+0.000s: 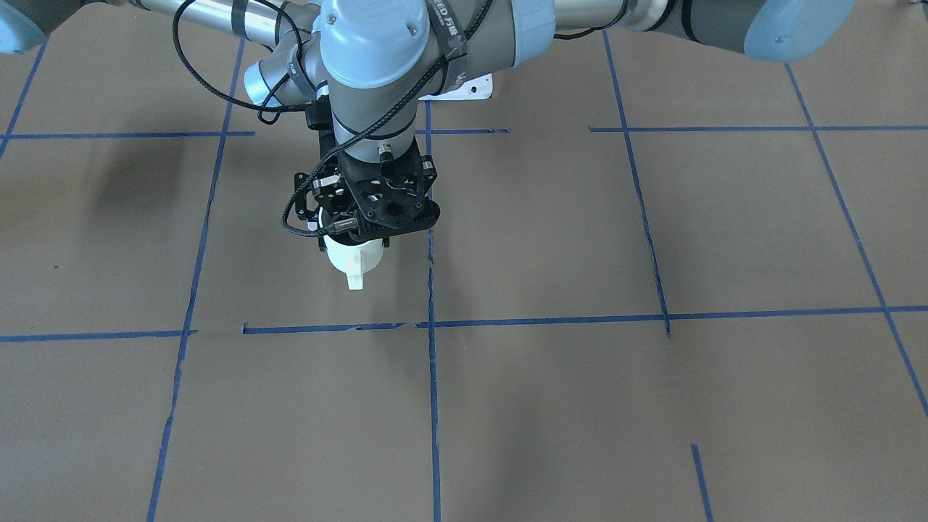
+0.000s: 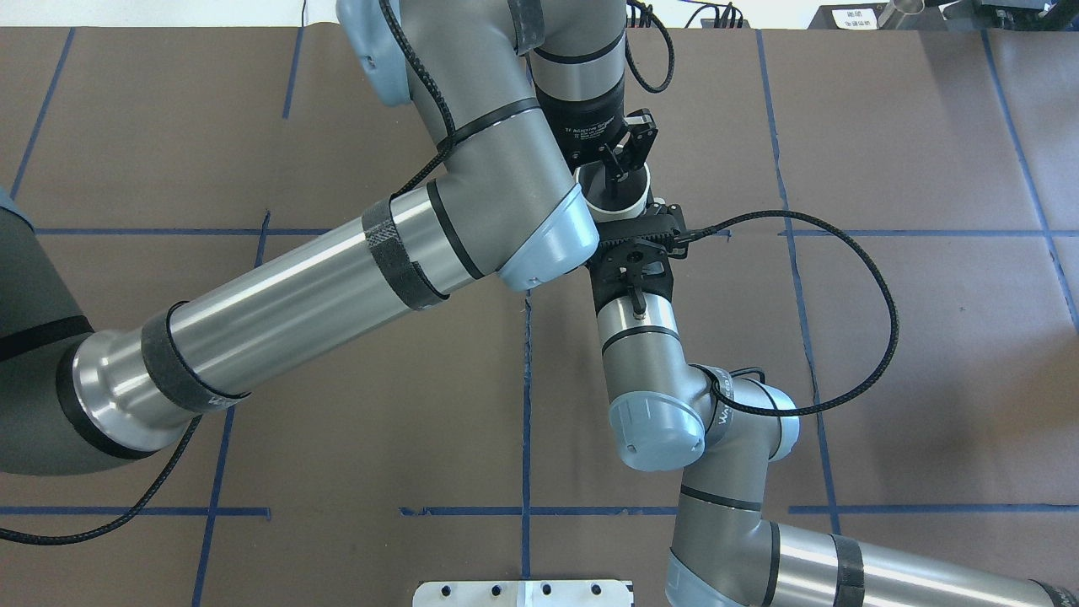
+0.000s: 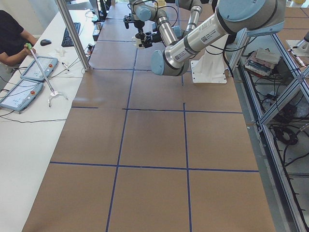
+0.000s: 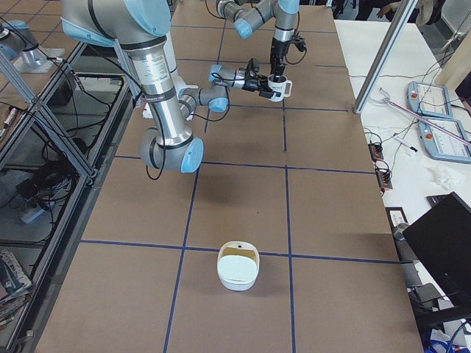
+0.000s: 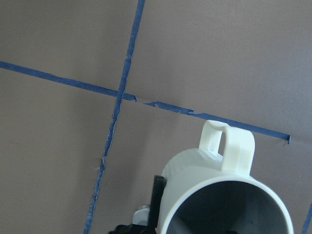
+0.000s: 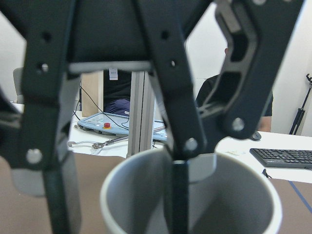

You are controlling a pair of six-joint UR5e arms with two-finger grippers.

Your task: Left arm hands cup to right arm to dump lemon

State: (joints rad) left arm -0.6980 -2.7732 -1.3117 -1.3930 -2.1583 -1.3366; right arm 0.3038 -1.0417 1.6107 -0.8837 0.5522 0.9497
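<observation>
The white cup (image 1: pixel 353 257) hangs in the air above the table, handle pointing away from the robot. My left gripper (image 6: pixel 115 195) points straight down over it. Its fingers stand apart, one inside the cup and one outside, with the rim between them. My right gripper (image 4: pixel 266 84) reaches in level from the robot's side and is shut on the cup's body. One of its fingers (image 5: pixel 157 195) lies against the cup's outer wall (image 5: pixel 204 165). Its black bracket (image 2: pixel 634 257) hides the fingers in the overhead view. The lemon is not seen; the cup's inside shows only in part.
A white bowl (image 4: pixel 238 266) stands on the brown table (image 1: pixel 652 406), nearer the robot's right end. Blue tape lines (image 1: pixel 433 406) cross the table. A side table (image 3: pixel 29 111) with tablets and an operator (image 3: pixel 12 36) lies beyond the far edge.
</observation>
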